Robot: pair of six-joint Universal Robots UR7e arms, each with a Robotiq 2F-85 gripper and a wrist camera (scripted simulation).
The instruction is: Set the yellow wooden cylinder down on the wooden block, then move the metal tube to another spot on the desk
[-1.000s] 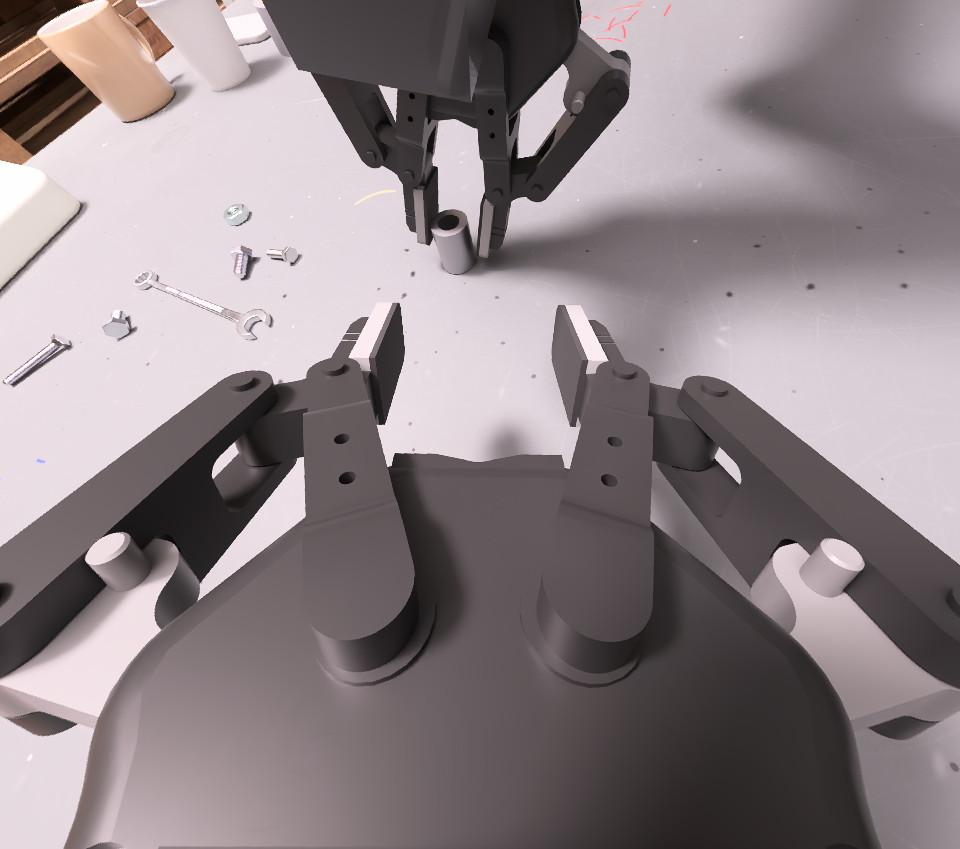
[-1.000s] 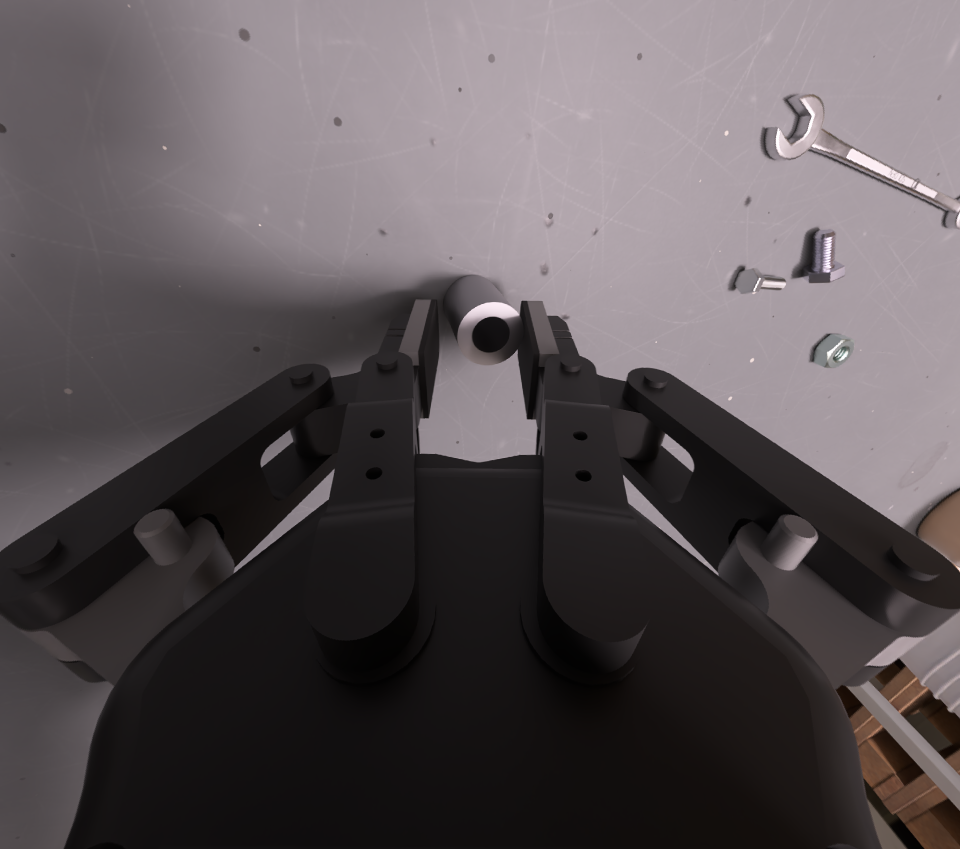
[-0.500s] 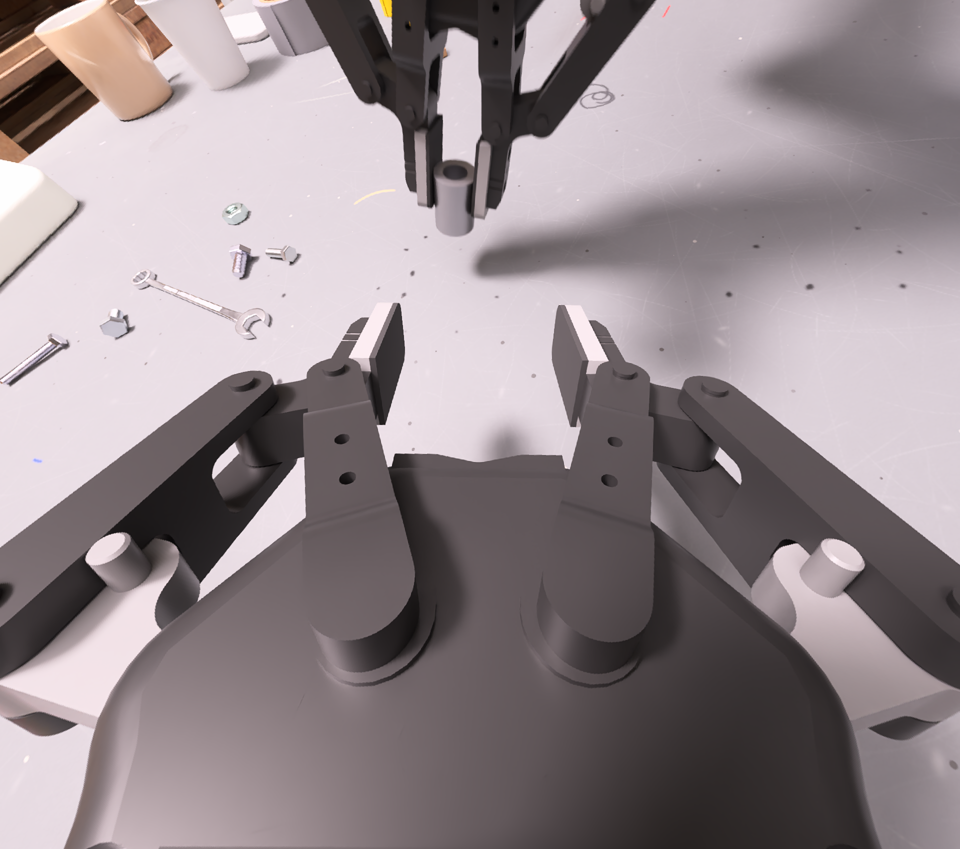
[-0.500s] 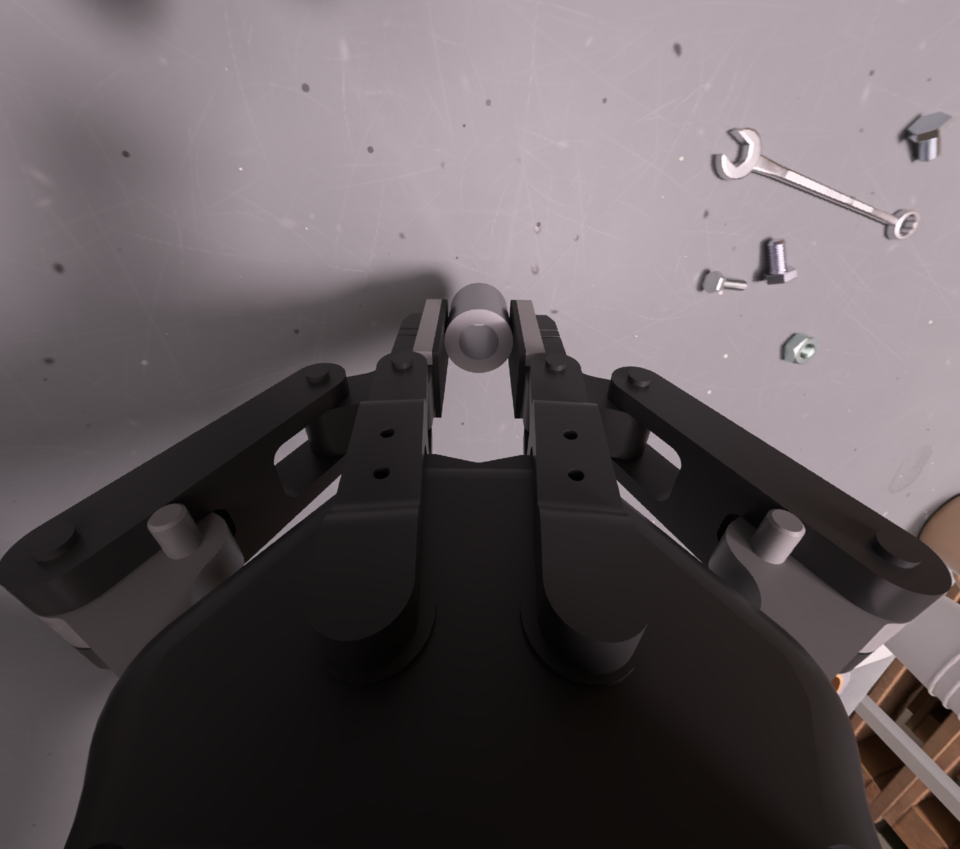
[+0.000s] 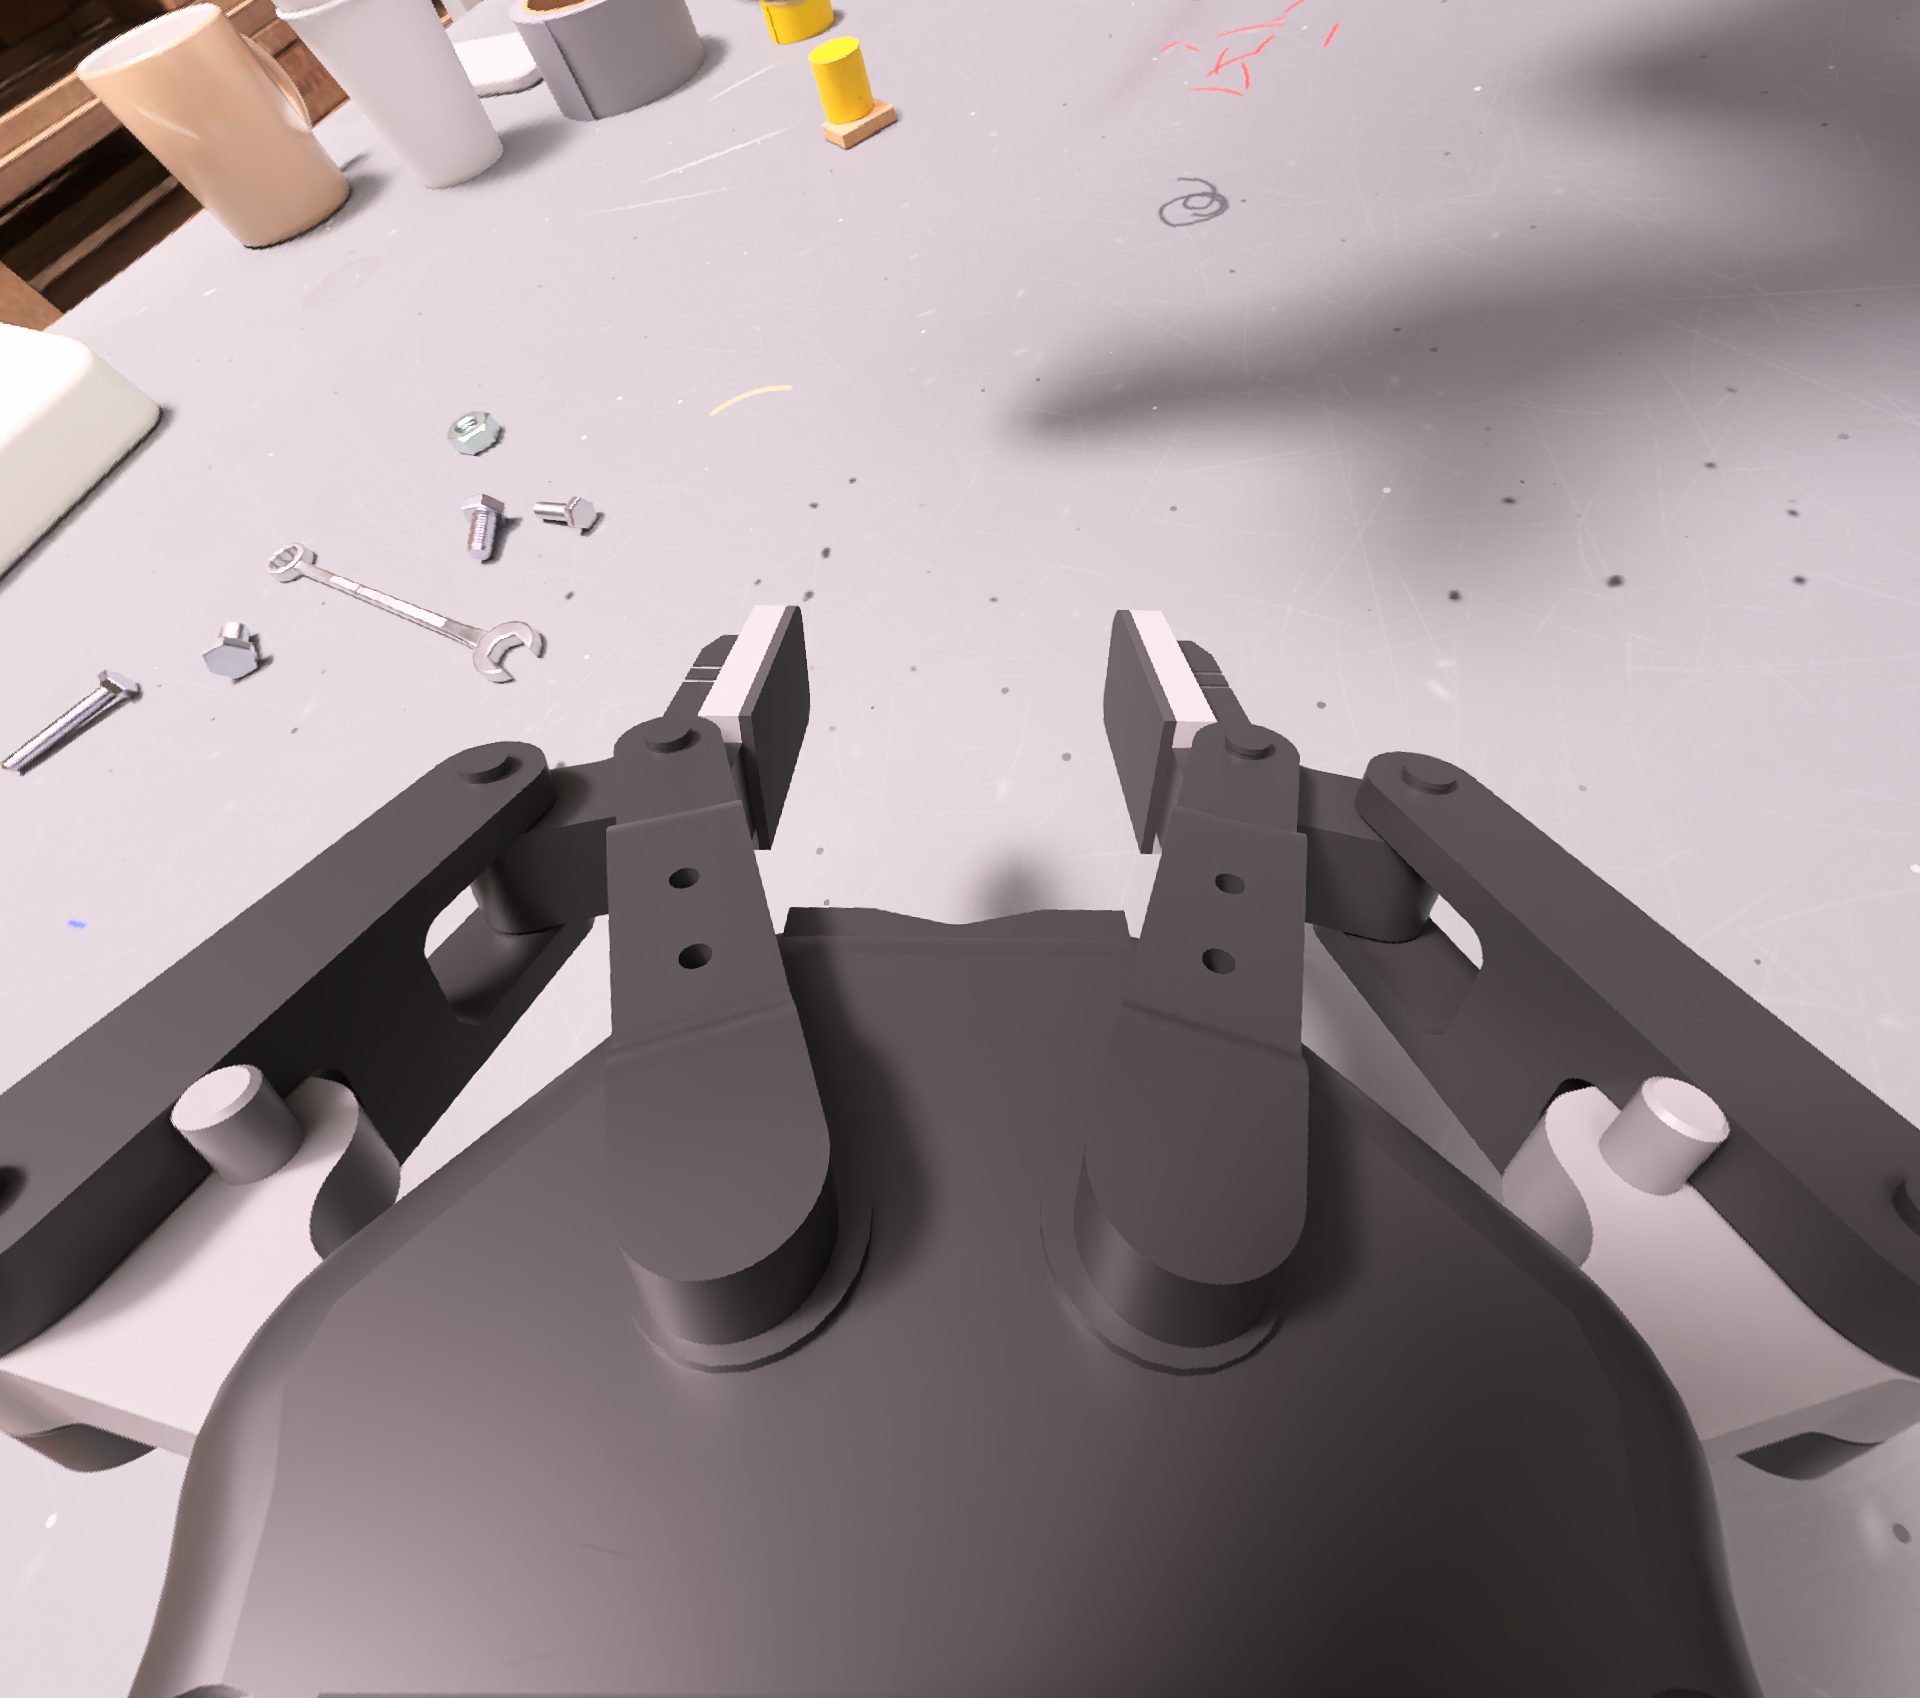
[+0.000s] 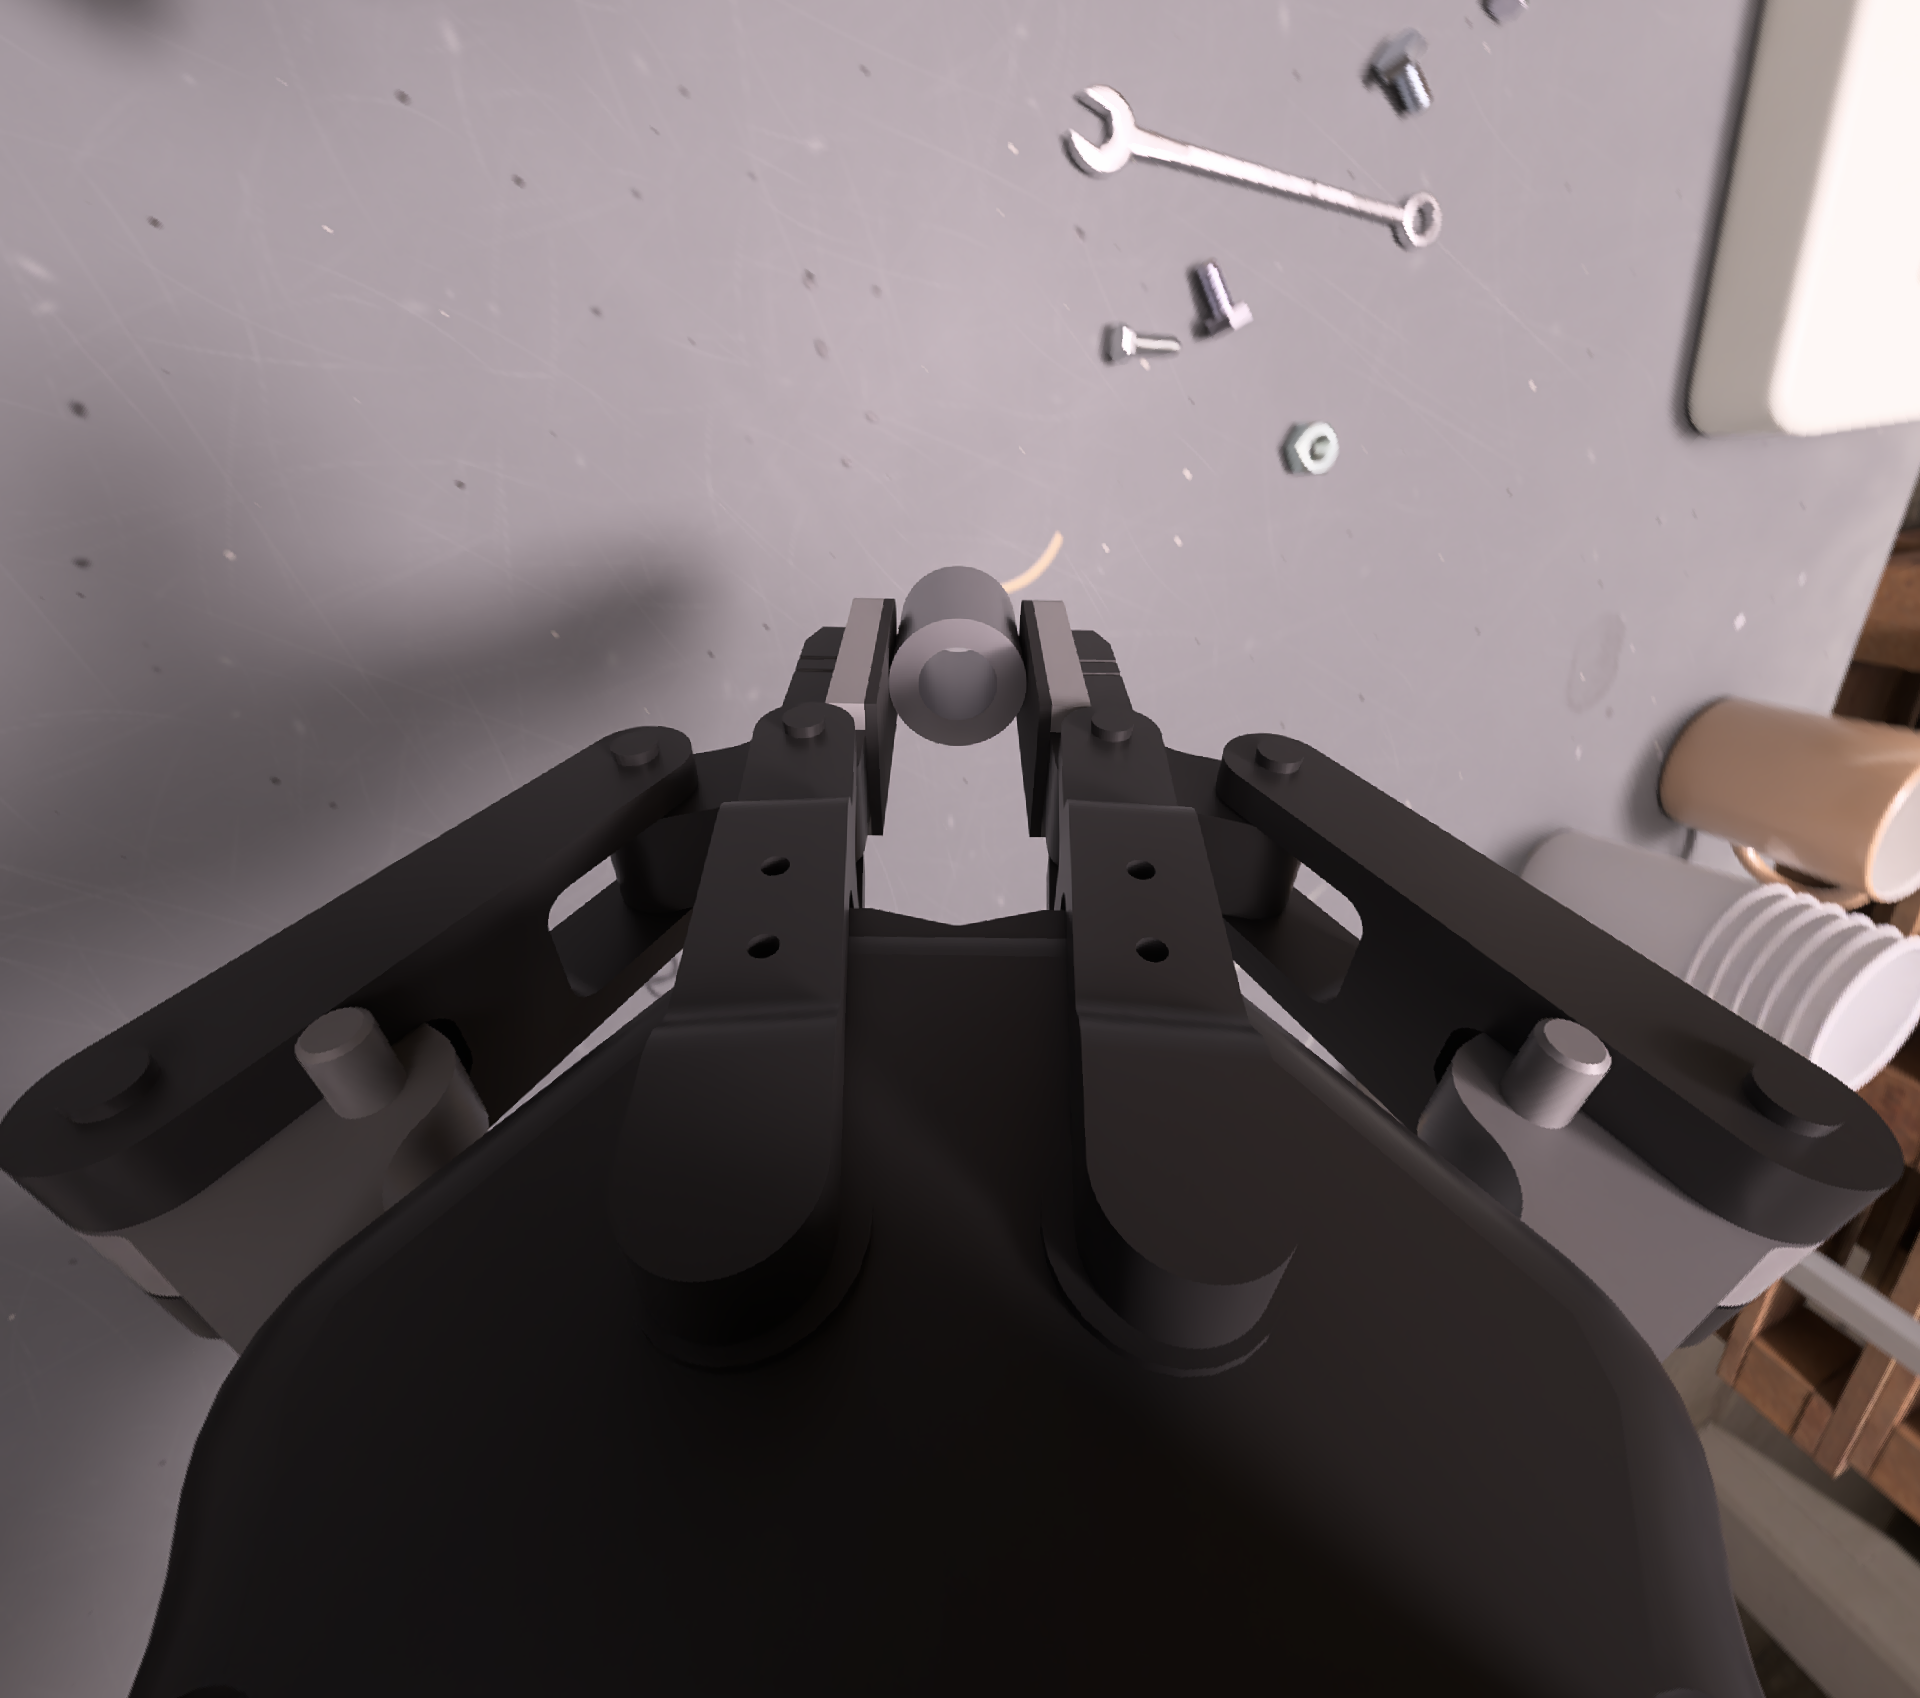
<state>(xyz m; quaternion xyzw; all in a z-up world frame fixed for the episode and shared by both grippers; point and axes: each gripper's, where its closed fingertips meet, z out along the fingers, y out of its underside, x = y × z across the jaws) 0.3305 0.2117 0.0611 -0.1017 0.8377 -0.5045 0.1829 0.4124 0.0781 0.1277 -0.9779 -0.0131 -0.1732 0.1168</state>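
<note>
Stage one done, stage two mid-carry.
Desk [image 5: 1351,713] ahead of the left pincer [image 5: 954,692], jaws apart, empty; far ahead, yellow wooden cylinder [image 5: 837,77] upright on wooden block [image 5: 858,125]. Right pincer [image 6: 956,669] clamps metal tube [image 6: 956,672] aloft; set-down remains.

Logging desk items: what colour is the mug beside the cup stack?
Tan mug, white inside; clearest in the left wrist view.
</note>
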